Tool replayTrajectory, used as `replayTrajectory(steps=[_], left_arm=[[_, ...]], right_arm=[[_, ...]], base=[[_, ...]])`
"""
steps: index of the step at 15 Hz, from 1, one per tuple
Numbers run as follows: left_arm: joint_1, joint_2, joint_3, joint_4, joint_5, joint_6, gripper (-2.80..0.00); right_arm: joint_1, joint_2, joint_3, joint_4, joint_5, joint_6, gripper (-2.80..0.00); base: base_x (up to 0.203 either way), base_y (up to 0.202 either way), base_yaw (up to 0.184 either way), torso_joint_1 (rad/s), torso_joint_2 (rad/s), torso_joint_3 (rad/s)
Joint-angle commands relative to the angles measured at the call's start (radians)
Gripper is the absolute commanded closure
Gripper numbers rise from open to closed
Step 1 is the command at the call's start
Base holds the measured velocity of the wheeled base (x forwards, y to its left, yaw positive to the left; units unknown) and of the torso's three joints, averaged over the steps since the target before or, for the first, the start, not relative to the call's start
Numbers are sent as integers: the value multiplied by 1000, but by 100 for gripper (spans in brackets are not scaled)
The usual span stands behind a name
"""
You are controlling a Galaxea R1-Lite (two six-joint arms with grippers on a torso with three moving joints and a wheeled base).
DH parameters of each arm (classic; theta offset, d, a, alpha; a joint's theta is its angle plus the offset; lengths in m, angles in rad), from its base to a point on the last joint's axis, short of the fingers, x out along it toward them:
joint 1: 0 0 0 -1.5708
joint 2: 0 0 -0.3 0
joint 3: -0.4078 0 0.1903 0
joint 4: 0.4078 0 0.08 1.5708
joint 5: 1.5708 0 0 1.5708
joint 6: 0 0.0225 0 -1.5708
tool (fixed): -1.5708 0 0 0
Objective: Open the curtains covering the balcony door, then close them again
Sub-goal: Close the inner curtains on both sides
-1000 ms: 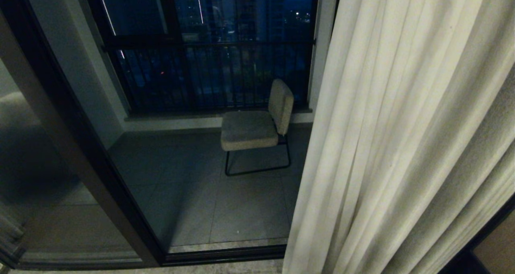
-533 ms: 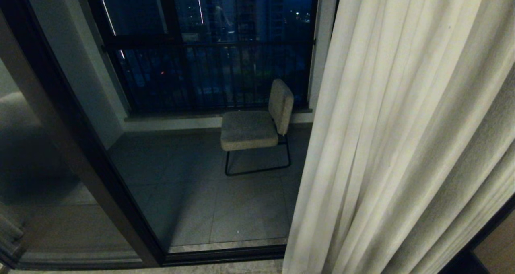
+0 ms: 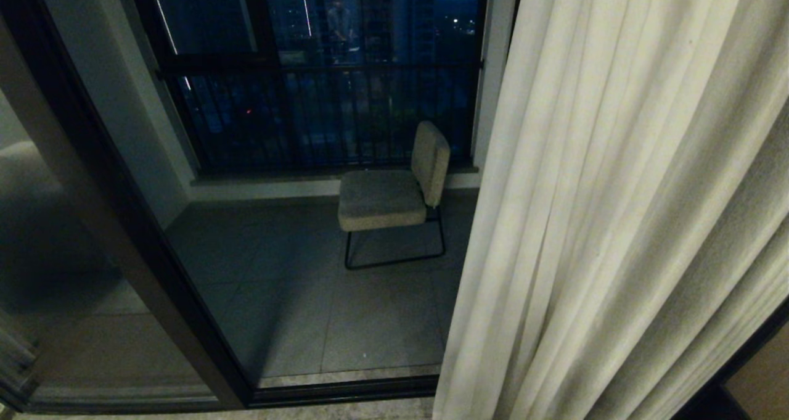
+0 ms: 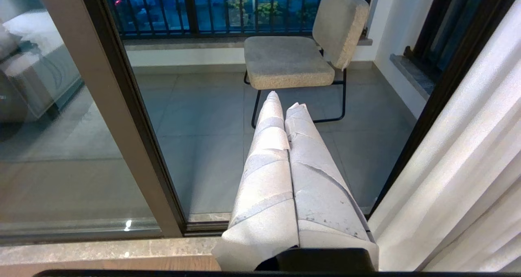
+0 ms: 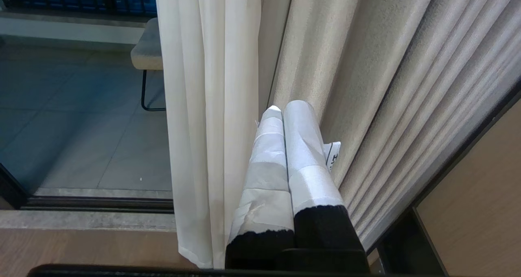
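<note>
On right, curtains (image 3: 616,210) bunched aside; door (image 3: 123,222) uncovered, chair (image 3: 388,192) beyond. Left gripper (image 4: 285,102) clenched, empty, facing chair. Right gripper (image 5: 285,106) clenched, empty, beside curtains.

a grey tiled balcony floor (image 3: 296,296) is seen, bounded by a low ledge at its far edge. a chair (image 3: 388,192) is stood on it near that far edge, toward the right side.
</note>
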Motion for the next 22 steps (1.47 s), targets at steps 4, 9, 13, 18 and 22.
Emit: replayTrajectory(steps=[4,9,13,18,22], left_arm=[[0,0,0,0,0,0,0],[0,0,0,0,0,0,0],[0,0,0,0,0,0,0],[0,0,0,0,0,0,0],[0,0,0,0,0,0,0]], right_arm=[[0,2,0,0,1,-7,0],[3,8,0,-1,28,-69,0],[9,180,-45,-96,105,-53,0],[106,593,-311,-236,189,-22,-280],[147,933,-582,-378,201,20,-280]], base=[[0,0,0,0,0,0],[0,0,0,0,0,0],[0,0,0,0,0,0],[0,0,0,0,0,0],[0,0,0,0,0,0]])
